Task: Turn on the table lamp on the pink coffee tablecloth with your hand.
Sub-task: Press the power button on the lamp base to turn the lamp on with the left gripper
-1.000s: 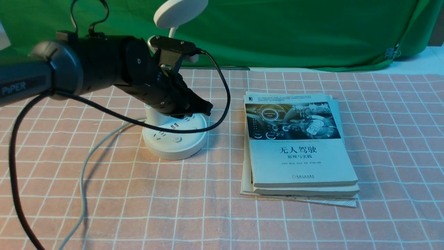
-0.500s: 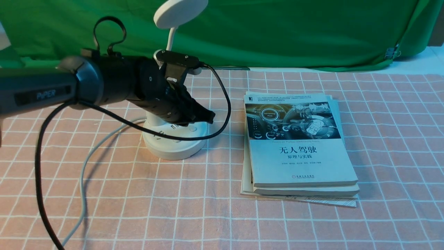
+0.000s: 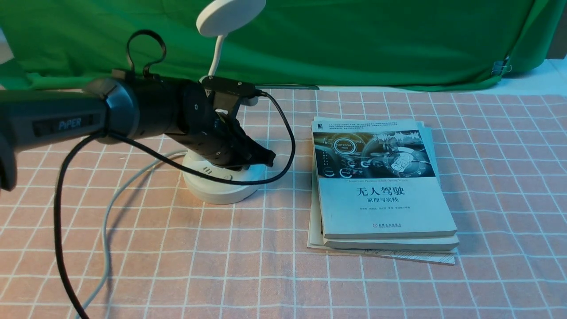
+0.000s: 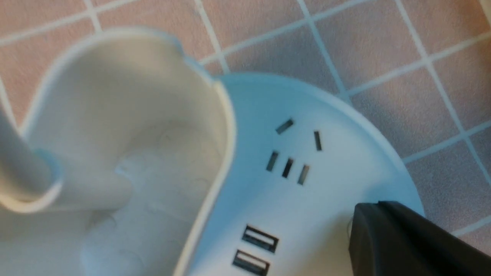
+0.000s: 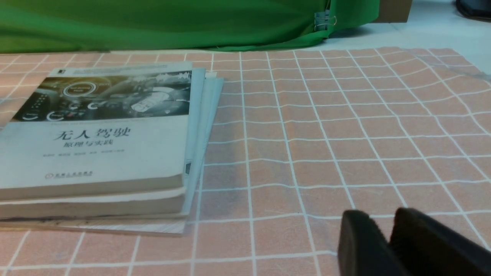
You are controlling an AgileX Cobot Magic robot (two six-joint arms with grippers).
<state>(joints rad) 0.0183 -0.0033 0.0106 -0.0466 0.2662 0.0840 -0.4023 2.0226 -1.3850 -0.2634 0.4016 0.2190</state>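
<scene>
Your left gripper [image 3: 265,158] hangs low over the right side of the lamp [image 3: 220,188], and its tapered fingers are drawn together into a single dark point with no gap showing between them. In the left wrist view that dark tip [image 4: 402,241] covers the edge of the lamp's round base [image 4: 330,180], close to the socket slots and the two small rectangular ports. You cannot tell from either view whether it actually touches the plastic. The lamp stands upright on the pink checked tablecloth [image 3: 398,283], toward its back left, with its disc head [image 3: 228,15] raised on the thin neck in front of the green backdrop [image 3: 376,40]. Its grey cord [image 3: 105,221] trails forward and to the left across the cloth. The arm's black cable [image 3: 287,137] loops in front of the base. A stack of books [image 3: 381,190] lies just to the right of the lamp, apart from it. Your right gripper [image 5: 383,224] sits low over bare cloth to the right of the books, its two fingers partly open with nothing between them.
</scene>
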